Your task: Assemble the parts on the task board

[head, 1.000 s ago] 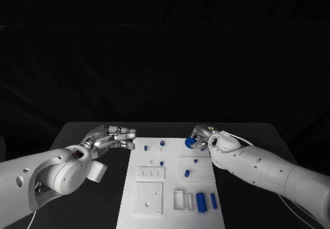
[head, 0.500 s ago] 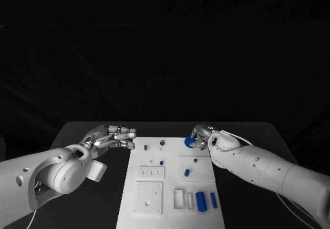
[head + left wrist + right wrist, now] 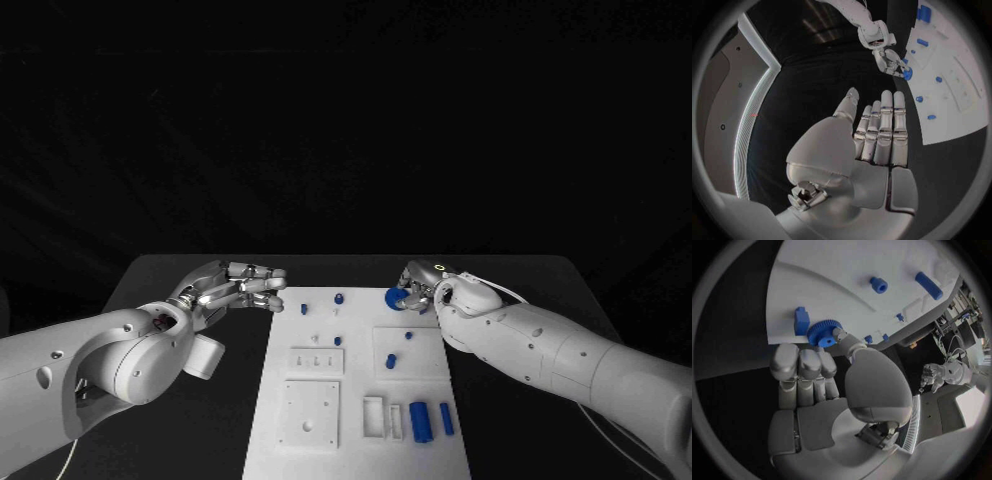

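Right hand: pinches blue gear at the task board far right corner (gear at fingertips).
Left hand: fingers together, holding nothing, left of the board.

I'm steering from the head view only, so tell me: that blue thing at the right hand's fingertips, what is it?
Observer: A toothed gear. In the right wrist view the right hand pinches it, thumb on its hub.
Operator: Is it over the plate?
Observer: It sits at the edge of the board, beside a small blue block.
Operator: And the other hand, anything in it?
Observer: No. In the left wrist view the left hand holds nothing, fingers straight and side by side.
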Tool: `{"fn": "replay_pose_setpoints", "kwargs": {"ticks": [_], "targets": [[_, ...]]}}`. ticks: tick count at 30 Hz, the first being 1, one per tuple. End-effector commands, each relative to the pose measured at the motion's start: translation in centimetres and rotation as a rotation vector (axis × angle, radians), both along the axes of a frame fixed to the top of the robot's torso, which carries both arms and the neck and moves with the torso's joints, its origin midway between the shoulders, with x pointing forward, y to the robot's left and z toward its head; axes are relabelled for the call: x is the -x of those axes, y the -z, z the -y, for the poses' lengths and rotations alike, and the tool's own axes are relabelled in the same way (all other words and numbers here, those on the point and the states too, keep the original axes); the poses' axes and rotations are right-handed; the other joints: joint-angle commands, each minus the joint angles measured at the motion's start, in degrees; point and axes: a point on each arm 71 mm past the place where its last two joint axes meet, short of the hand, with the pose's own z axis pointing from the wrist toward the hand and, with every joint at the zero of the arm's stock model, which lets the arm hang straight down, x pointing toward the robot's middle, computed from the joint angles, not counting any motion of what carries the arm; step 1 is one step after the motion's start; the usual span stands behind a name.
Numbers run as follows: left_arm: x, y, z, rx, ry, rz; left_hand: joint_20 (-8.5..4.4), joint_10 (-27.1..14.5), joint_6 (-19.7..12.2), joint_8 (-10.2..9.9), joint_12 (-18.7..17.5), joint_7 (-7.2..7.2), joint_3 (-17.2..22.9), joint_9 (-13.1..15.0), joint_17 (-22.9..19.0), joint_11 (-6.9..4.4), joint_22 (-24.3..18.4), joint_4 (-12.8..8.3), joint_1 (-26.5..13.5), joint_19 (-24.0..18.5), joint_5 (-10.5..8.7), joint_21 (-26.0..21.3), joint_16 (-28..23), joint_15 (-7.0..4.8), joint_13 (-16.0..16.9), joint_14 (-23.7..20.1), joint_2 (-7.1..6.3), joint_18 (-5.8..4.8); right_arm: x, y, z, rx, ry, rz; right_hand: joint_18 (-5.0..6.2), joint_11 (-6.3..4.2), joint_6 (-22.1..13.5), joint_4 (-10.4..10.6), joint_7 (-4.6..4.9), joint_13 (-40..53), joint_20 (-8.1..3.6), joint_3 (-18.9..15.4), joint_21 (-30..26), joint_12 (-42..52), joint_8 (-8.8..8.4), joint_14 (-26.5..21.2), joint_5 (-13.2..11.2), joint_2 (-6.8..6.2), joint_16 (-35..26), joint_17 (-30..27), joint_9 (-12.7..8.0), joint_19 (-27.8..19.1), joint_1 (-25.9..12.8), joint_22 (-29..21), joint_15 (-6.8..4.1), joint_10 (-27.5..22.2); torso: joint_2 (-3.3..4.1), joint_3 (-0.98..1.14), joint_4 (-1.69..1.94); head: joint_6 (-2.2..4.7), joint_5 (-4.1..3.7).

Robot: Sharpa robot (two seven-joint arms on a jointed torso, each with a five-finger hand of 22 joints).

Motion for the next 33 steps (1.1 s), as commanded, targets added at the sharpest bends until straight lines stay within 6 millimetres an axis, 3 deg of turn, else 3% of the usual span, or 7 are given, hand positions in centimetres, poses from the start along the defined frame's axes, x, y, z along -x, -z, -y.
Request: {"fn": "replay_pose_setpoints", "kwargs": {"ticks": [1, 11, 21, 26, 33], "targets": [[0.0, -0.1, 0.2, 0.004, 0.021, 0.006, -0.07, -0.3, -0.1, 0.1, 0.2, -0.17, 0.1, 0.0, -0.1, -0.14, 0.1, 0.3, 0.1, -0.4, 0.07, -0.1, 0.2, -0.14, 0.1, -0.4, -0.42, -0.43, 0.4, 0.7, -0.4, 0.051, -0.012, -0.007, -0.45, -0.16, 1.2, 0.0, -0.15, 0.1, 0.38, 0.6, 0.5, 0.2, 0.18, 0.3, 0.3, 0.15, 0.2, 0.1, 0.1, 1.4, -0.5, 7.2, -0.06, 0.3, -0.03, -0.01, 0.09, -0.12, -0.08], [0.0, -0.1, 0.2, 0.003, 0.018, 0.007, -0.07, -0.3, -0.1, 0.1, 0.2, -0.17, 0.1, 0.0, -0.1, -0.14, 0.1, 0.3, 0.1, -0.4, 0.07, -0.1, 0.2, -0.14, 0.1, -0.4, -0.42, -0.43, 1.1, -1.0, -2.6, 0.051, -0.022, 0.129, -0.67, -0.38, 2.4, 0.8, -0.51, 0.2, 0.17, 3.9, 2.4, 0.4, 0.19, 0.4, -1.0, -0.7, 0.4, 0.2, 0.1, 1.5, -0.9, 7.5, -0.26, 0.8, -0.1, -0.1, 0.09, -0.08, 0.2], [0.0, -0.1, 0.1, 0.003, 0.015, 0.008, -0.07, -0.3, -0.1, 0.1, 0.2, -0.17, 0.1, 0.0, -0.1, -0.14, 0.1, 0.3, 0.1, -0.4, 0.07, -0.1, 0.2, -0.14, 0.1, -0.4, -0.42, -0.43, 2.2, -2.4, -6.0, 0.008, -0.078, 0.19, -0.73, -0.43, 2.6, 1.5, -0.6, 0.3, 0.1, 4.2, 3.2, 0.4, 0.2, 0.4, -1.1, -1.09, 0.5, 0.3, 0.1, 1.6, -1.2, 7.6, -0.33, 0.9, -0.06, -0.09, 0.1, 0.15, 0.46], [0.1, -0.1, 0.2, 0.003, 0.017, 0.008, -0.07, -0.3, -0.1, 0.1, 0.2, -0.17, 0.1, 0.0, -0.1, -0.14, 0.1, 0.3, 0.1, -0.4, 0.07, -0.1, 0.2, -0.14, 0.1, -0.4, -0.42, -0.43, 2.6, -2.3, -7.7, 0.004, -0.109, 0.187, -0.73, -0.43, 2.6, 1.6, -0.6, 0.3, 0.1, 4.2, 3.1, 0.5, 0.19, 0.4, -1.0, -1.11, 0.5, 0.3, 0.1, 1.6, -1.2, 7.6, -0.34, 0.9, -0.05, -0.08, 0.05, 0.21, 0.56], [0.0, -0.1, 0.4, 0.004, 0.02, 0.008, -0.07, -0.3, -0.1, 0.1, 0.2, -0.17, 0.1, 0.0, -0.1, -0.14, 0.1, 0.3, 0.1, -0.4, 0.07, -0.1, 0.2, -0.14, 0.1, -0.4, -0.42, -0.43, 2.8, -1.7, -10.1, 0.011, -0.149, 0.173, -0.7, -0.42, 2.5, 1.9, -0.58, 0.3, 0.07, 3.9, 3.0, 0.3, 0.19, 0.3, -0.9, -1.16, 0.3, 0.1, 0.1, 1.5, -1.1, 7.5, -0.37, 0.8, 0.0, -0.09, 0.33, 0.23, 0.5]]}}
